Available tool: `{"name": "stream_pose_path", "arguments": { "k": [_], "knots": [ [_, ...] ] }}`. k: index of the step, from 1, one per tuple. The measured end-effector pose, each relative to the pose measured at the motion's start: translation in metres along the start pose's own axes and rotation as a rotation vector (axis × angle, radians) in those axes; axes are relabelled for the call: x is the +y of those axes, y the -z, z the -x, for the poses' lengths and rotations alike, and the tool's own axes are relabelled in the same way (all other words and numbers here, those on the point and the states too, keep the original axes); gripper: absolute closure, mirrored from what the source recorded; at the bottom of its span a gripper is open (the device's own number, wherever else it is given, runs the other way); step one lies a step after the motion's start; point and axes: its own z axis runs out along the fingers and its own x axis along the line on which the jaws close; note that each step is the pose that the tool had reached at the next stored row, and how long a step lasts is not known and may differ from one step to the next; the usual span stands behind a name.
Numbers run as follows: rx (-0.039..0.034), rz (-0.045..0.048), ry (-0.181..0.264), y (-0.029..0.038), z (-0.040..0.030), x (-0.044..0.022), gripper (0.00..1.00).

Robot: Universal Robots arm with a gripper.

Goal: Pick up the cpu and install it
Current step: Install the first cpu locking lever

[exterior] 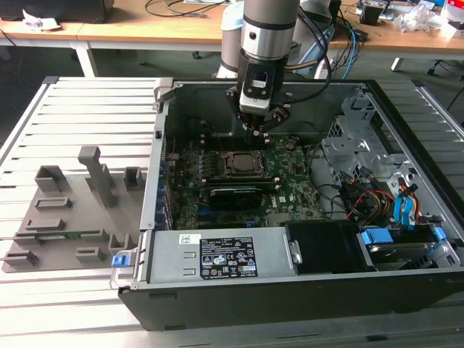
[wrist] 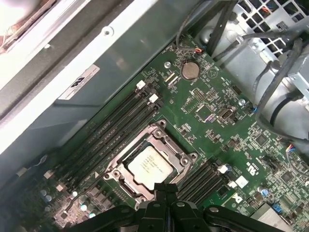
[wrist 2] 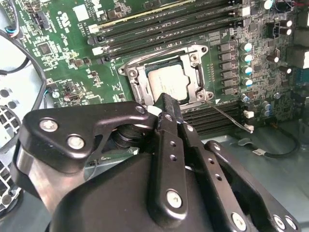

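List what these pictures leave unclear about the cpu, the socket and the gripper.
- The small square silvery-topped cpu lies in the dark metal-framed socket; whether it is fully seated is not clear in either wrist view.
- In the second wrist view the black gripper covers the cpu's near corner.
- In the exterior view the cpu is too small to judge.

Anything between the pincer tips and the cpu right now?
Nothing solid: in the first wrist view the pincer hovers at the socket frame edge, with the cpu seated inside and bare air between them.
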Motion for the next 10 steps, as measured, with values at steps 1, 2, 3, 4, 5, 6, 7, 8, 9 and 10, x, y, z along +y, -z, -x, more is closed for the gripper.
{"name": "stream_pose_path", "arguments": {
  "k": [1, 2, 3, 4, 5, 6, 7, 8, 9, 10],
  "knots": [
    [-0.0002, 0.0001, 0.005, 0.0000, 0.0000, 0.0000, 0.89],
    [-0.0008, 0.0003, 0.018, 0.0000, 0.0000, 0.0000, 0.89],
    [-0.0016, 0.0007, 0.037, 0.0000, 0.0000, 0.0000, 0.89],
    [-0.0021, 0.0010, 0.047, 0.0000, 0.0000, 0.0000, 0.89],
    [-0.0025, 0.0012, 0.057, 0.0000, 0.0000, 0.0000, 0.89],
    [-0.0027, 0.0014, 0.063, 0.0000, 0.0000, 0.0000, 0.89],
    [-0.0030, 0.0015, 0.069, 0.0000, 0.0000, 0.0000, 0.89],
    [-0.0039, 0.0019, 0.088, 0.0000, 0.0000, 0.0000, 0.89],
    [-0.0043, 0.0022, 0.099, 0.0000, 0.0000, 0.0000, 0.89],
    [-0.0045, 0.0023, 0.104, 0.0000, 0.0000, 0.0000, 0.89]
  ]
}}
